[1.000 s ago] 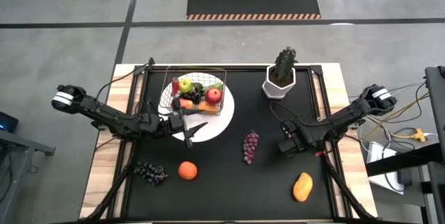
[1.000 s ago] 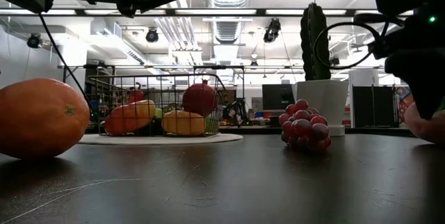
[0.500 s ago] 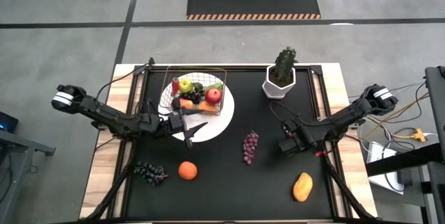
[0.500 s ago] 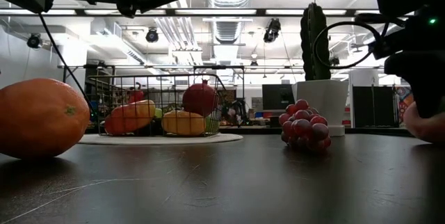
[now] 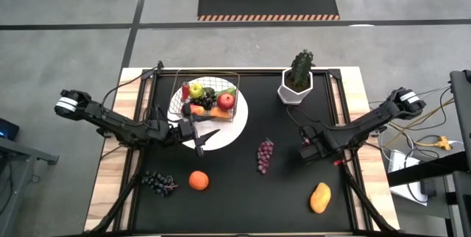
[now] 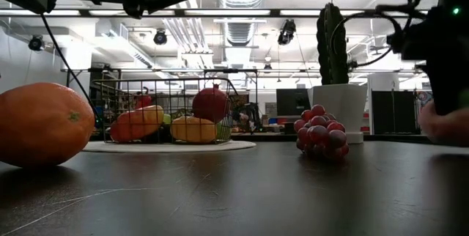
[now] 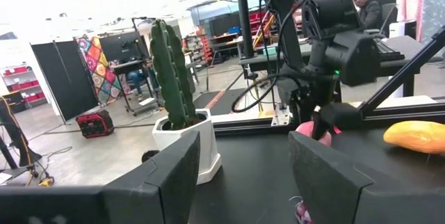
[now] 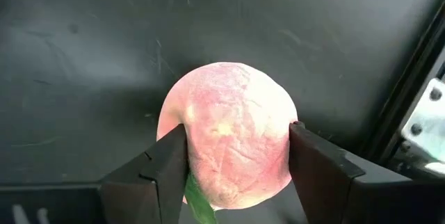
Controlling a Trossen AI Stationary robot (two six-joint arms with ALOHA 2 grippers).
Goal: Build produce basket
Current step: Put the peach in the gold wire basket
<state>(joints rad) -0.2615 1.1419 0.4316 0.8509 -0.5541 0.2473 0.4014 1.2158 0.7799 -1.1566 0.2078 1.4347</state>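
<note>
The wire basket (image 5: pixel 211 96) stands on a round white plate (image 5: pixel 234 132) at the far left and holds apples, grapes and other produce. My left gripper (image 5: pixel 207 140) hovers open at the plate's near edge with nothing between its fingers (image 7: pixel 174 179). My right gripper (image 5: pixel 310 151) points down at the table's right and is shut on a pink peach (image 8: pixel 226 133), which also shows in the low view (image 6: pixel 442 124). Loose produce lies on the black mat: red-purple grapes (image 5: pixel 264 155), dark grapes (image 5: pixel 158 182), an orange (image 5: pixel 198 181) and a yellow mango (image 5: pixel 320 197). My right gripper pinches the peach between its two fingers, one on each of two opposite sides (image 8: pixel 186 147). The fingers come from above, pointing steeply down. A green leaf (image 8: pixel 198 206) shows at the peach's end nearest the wrist. Whether the peach still rests on the mat I cannot tell.
A white hexagonal pot with a cactus (image 5: pixel 296 82) stands at the far right, close behind my right arm. The mat's raised black frame (image 8: pixel 410 78) runs just beside the peach. Open mat lies between the plate and the red-purple grapes.
My right gripper has shut on the peach and tipped slightly, staying in about the same place at the table's right. In the low view the peach has shifted a little with it.
</note>
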